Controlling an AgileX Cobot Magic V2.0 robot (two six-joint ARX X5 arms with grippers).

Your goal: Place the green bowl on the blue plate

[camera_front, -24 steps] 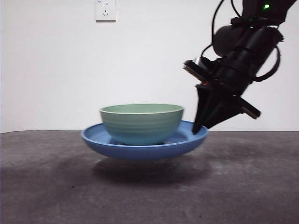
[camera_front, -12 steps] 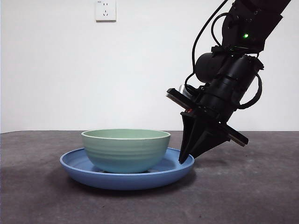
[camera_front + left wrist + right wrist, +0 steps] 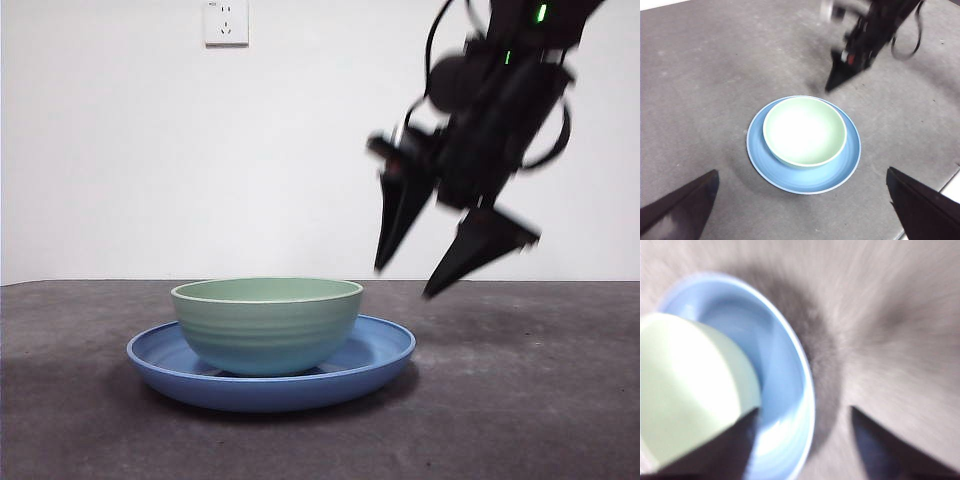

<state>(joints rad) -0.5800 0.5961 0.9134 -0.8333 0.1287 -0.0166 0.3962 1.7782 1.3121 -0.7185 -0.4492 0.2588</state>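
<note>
The green bowl (image 3: 265, 325) stands upright inside the blue plate (image 3: 385, 362), and the plate rests flat on the dark table. Up to the right of the plate's rim hangs my right gripper (image 3: 407, 281), open and holding nothing, blurred by motion. Its wrist view shows the bowl (image 3: 690, 385) and the plate (image 3: 782, 370) close below the spread jaws of the right gripper (image 3: 805, 409). The left gripper (image 3: 801, 172) is open and high above the table; its view shows the bowl (image 3: 805, 130) centred on the plate (image 3: 847, 162), with the right gripper (image 3: 840, 80) just beyond them.
A white wall socket (image 3: 226, 21) is on the back wall. The grey table's edge (image 3: 951, 186) runs near the left gripper's side. Bare table surface (image 3: 530, 400) lies all around the plate.
The plate with the bowl, held off the table a second ago, came down onto the table. The right gripper then let go of the plate's rim, opened and rose.
</note>
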